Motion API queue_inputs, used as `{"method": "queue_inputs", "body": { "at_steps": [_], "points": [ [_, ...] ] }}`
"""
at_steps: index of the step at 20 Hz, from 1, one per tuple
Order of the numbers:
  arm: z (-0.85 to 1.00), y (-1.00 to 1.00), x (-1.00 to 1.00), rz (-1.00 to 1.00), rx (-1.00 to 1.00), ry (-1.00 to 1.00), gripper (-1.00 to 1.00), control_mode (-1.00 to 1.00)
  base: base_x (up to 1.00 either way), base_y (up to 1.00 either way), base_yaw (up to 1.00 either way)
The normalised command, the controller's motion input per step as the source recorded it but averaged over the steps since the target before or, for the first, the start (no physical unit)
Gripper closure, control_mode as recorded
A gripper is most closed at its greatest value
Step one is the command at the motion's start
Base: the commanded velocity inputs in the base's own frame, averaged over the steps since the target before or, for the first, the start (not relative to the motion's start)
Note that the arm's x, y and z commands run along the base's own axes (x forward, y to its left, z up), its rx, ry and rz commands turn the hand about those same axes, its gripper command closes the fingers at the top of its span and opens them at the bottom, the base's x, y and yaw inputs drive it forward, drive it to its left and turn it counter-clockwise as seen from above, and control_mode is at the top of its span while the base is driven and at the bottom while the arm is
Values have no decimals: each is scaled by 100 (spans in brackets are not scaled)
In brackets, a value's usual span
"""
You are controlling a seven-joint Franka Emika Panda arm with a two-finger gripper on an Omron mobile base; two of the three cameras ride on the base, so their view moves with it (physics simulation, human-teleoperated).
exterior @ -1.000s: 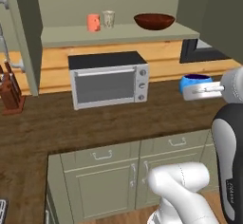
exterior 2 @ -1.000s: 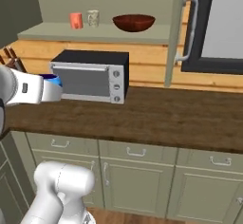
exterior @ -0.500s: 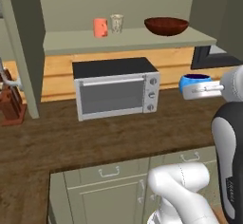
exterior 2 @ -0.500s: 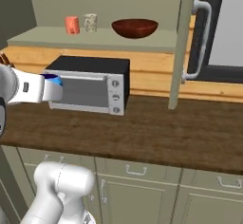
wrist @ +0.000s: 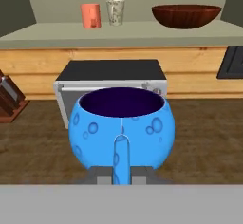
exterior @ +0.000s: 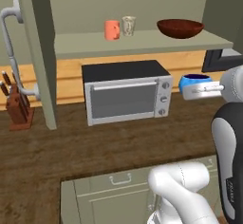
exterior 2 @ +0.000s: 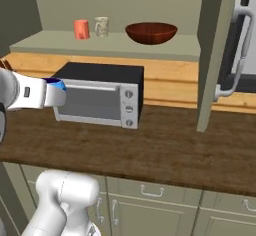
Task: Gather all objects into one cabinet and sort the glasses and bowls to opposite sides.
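My gripper (wrist: 121, 144) is shut on the handle of the small bright blue mug (wrist: 122, 123), holding it upright in the air in front of the toaster oven. The blue mug (exterior: 194, 80) hangs well below the open cabinet's pale shelf (exterior: 142, 44). On that shelf the orange-red cup (exterior: 112, 30) and the patterned mug (exterior: 128, 25) stand together at the left, and the wide dark red-brown bowl (exterior: 180, 28) sits at the right. In the right base view the gripper (exterior 2: 56, 93) and the blue mug (exterior 2: 56, 83) are at the left, and the cup (exterior 2: 81, 29), patterned mug and dark bowl (exterior 2: 151, 32) line the shelf (exterior 2: 165, 47).
A silver toaster oven (exterior: 126, 93) stands on the dark wood counter (exterior: 71, 147) under the shelf. The cabinet's doors hang open at both sides, one (exterior: 40, 52) at the left and one (exterior 2: 217, 55) at the right. A knife block (exterior: 18, 107) is at the far left.
The whole picture has shifted and grown: the base has driven closer and to the left. The blue mug stays in the gripper, and the shelf's vessels have not moved.
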Motion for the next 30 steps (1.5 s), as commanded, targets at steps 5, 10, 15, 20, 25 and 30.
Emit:
{"method": "queue_inputs", "body": {
  "at_steps": [5, 10, 15, 20, 25, 30],
  "points": [
    [0, 0, 0, 0, 0, 0, 100, 100, 36, 24, 0],
    [0, 0, 0, 0, 0, 0, 100, 100, 40, 7, 0],
    [8, 0, -3, -1, 0, -2, 100, -100, 7, 0, 0],
    [69, 0, -27, -1, 0, -10, 100, -100, 0, 0, 0],
    [64, 13, 1, 2, 0, -8, 100, -100, 0, 0, 0],
    [8, 55, 63, 7, 0, 1, 100, -100, 0, 0, 0]
  ]
}}
